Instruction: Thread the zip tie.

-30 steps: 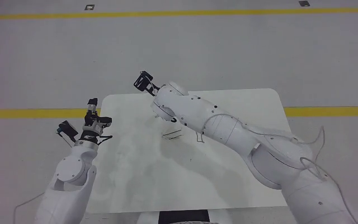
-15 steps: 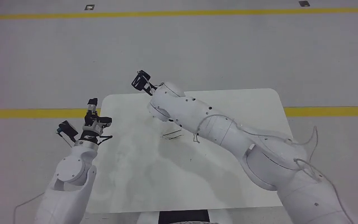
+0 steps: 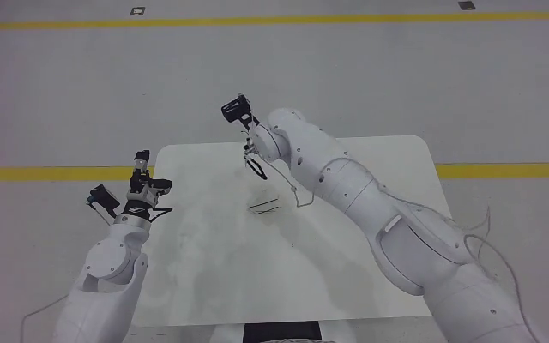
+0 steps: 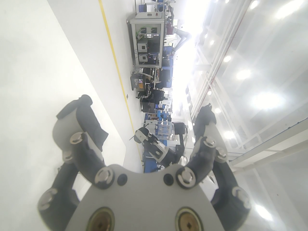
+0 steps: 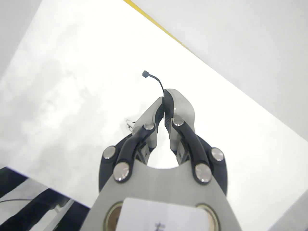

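The zip tie (image 5: 157, 80) is seen clamped between the closed fingers of the right gripper (image 5: 164, 100), its head curling out just past the tips, over the table (image 5: 72, 49). The left gripper (image 4: 145, 108) is held wide open, well apart. Ideally the tail would be aligned squarely with the head, then fed slowly.

White table (image 3: 214, 274), yellow floor line (image 3: 343, 19)
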Controlling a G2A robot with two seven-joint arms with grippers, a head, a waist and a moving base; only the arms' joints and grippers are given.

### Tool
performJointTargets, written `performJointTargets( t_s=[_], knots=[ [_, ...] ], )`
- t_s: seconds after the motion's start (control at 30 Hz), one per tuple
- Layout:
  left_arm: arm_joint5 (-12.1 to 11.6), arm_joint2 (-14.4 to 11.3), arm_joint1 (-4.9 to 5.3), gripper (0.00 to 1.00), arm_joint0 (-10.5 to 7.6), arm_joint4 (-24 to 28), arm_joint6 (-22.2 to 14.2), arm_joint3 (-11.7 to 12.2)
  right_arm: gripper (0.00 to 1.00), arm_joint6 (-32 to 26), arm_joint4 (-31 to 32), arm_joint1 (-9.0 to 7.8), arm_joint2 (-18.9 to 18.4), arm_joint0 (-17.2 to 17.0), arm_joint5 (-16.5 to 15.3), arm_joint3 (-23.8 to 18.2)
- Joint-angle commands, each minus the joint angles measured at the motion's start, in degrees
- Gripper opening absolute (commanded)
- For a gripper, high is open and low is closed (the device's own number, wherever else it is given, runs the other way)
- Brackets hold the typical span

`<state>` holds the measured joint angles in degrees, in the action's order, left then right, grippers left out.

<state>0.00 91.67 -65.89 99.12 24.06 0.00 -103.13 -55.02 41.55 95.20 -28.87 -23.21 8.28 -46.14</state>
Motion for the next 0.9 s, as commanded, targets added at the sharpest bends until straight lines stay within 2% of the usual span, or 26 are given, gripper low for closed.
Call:
performJointTargets(
  t_s=[0.0, 0.37, 0.53, 0.77, 0.87],
  knots=[
    [0.0, 0.0, 0.0, 1.0, 0.0, 0.0, 0.0, 0.0, 0.0, 1.0, -2.5, 0.06, -1.4, -0.1, -1.5, 1.1],
    [0.0, 0.0, 0.0, 1.0, 0.0, 0.0, 0.0, 0.0, 0.0, 1.3, -2.5, 0.05, -1.5, -0.2, -1.4, 1.0],
    [0.0, 0.0, 0.0, 1.0, 0.0, 0.0, 0.0, 0.0, 0.0, 2.0, -5.8, 0.34, -4.6, 0.4, 0.8, 0.8],
    [0.0, 0.0, 0.0, 1.0, 0.0, 0.0, 0.0, 0.0, 0.0, -0.6, -12.4, 2.12, -7.5, 4.1, 3.5, 6.2],
    [0.0, 0.0, 0.0, 1.0, 0.0, 0.0, 0.0, 0.0, 0.0, -0.4, -14.0, 2.59, -8.1, 4.9, 3.1, 7.6]
  ],
)
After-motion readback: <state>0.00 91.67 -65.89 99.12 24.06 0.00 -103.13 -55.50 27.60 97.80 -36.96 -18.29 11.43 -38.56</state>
